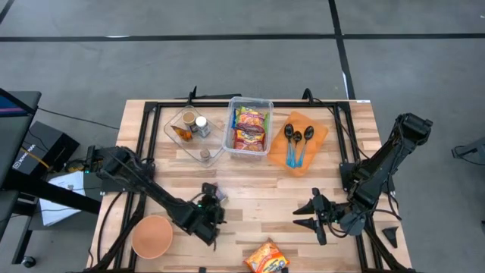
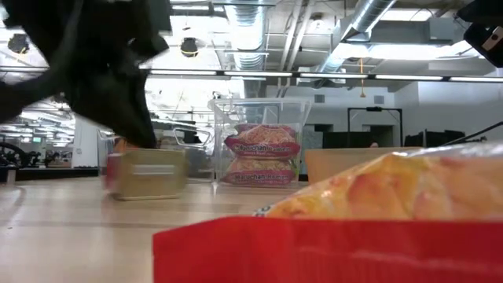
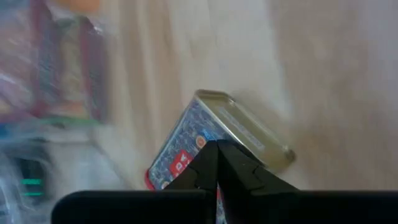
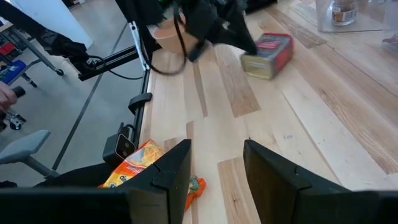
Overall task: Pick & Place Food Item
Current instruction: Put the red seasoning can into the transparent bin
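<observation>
The left gripper reached low across the wooden table, fingers closed and empty — just beside a rectangular metal food tin. The right gripper hovered part open, holding nothing.

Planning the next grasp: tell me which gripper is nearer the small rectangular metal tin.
Left. The left gripper, shut, sits right beside the small rectangular metal tin; the right gripper, open, hovers well off to its right.

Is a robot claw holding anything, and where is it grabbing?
Nothing is held. The left claw is shut and empty beside the tin can; the right claw stands open over bare table.
</observation>
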